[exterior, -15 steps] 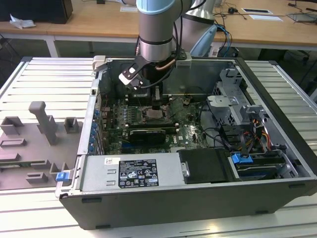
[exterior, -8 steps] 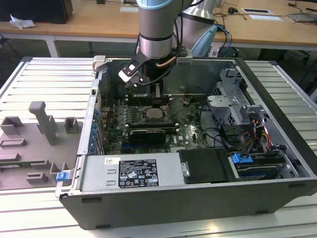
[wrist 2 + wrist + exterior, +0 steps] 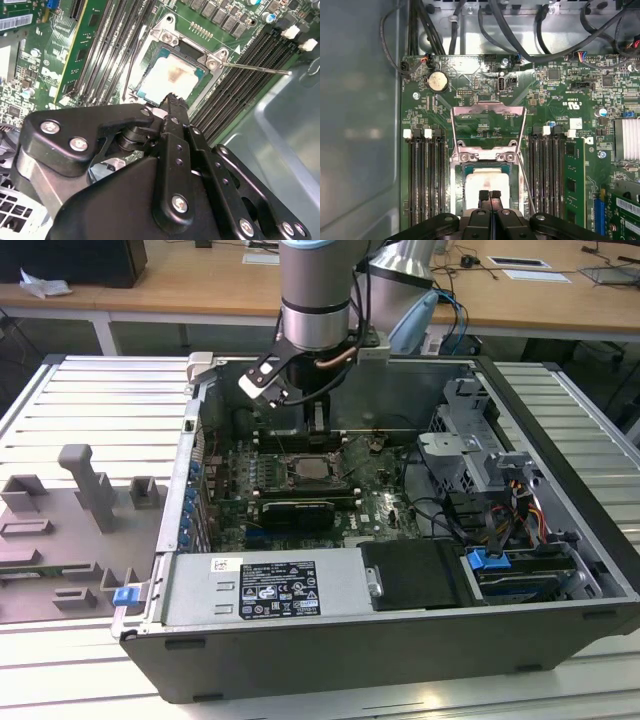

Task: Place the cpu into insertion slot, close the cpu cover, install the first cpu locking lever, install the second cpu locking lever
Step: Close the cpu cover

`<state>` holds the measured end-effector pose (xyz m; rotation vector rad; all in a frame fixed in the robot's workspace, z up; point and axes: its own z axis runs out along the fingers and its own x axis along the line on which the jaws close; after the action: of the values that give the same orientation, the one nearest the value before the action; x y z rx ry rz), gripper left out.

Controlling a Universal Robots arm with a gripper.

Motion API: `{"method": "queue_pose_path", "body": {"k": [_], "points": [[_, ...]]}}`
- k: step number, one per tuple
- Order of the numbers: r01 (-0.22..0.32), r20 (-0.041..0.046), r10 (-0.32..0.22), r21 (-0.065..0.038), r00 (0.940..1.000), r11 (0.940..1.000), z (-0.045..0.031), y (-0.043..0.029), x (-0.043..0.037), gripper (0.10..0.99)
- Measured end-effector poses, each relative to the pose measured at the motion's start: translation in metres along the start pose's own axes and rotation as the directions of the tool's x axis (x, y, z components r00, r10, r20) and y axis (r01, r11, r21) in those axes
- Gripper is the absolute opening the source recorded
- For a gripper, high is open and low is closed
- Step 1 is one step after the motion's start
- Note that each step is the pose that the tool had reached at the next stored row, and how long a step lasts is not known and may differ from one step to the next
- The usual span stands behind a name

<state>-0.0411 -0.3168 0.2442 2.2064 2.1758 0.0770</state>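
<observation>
The cpu (image 3: 487, 181) lies flat in the insertion slot (image 3: 458, 186) on the green motherboard, its pale metal top facing up; the second wrist view also has the cpu (image 3: 172, 75). The cpu cover (image 3: 488, 119) stands swung open, away from the socket. A thin locking lever (image 3: 255, 67) juts out free beside the socket, and a locking lever (image 3: 526, 182) runs along the socket's side. My gripper (image 3: 489, 195) hangs just above the near edge of the cpu, shut with nothing between its fingers. In the exterior view the gripper (image 3: 302, 408) is inside the open computer case above the socket (image 3: 305, 470).
Memory slots (image 3: 426, 175) flank the socket on both sides. Black cables (image 3: 520, 30) run along the far case wall. A white-labelled silver box (image 3: 265, 590) and a drive cage (image 3: 470, 445) stand inside the case. A grey fixture (image 3: 85, 490) sits at the exterior view's left.
</observation>
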Motion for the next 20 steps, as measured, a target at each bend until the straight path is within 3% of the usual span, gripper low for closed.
{"method": "queue_pose_path", "body": {"k": [12,20], "points": [[-0.001,0.0002,0.001,0.001,1.0,1.0,-0.0014,0.0074,-0.0019,0.106],[-0.001,0.0001,0.001,0.001,1.0,1.0,-0.0182,0.0085,-0.0018,0.106]]}}
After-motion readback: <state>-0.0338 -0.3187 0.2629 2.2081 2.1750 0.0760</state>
